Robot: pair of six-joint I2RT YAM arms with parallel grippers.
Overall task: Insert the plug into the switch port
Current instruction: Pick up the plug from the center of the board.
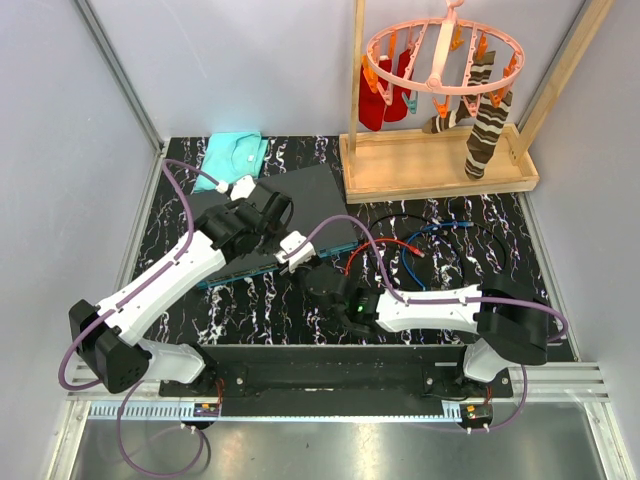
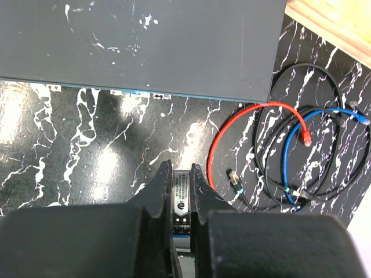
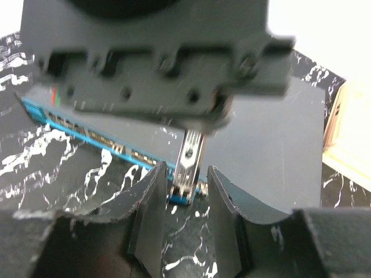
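While my left gripper (image 2: 181,172) is clamped shut on the silver plug (image 2: 181,202), my right gripper (image 3: 184,174) brackets that plug; I cannot tell whether it pinches it. Just beyond, the switch (image 2: 145,46) lies flat on the tabletop (image 2: 87,145), its teal socket edge toward me.

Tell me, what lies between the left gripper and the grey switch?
Only bare marbled tabletop, seen in the left wrist view, separates the left gripper, shut on the plug, from the switch.
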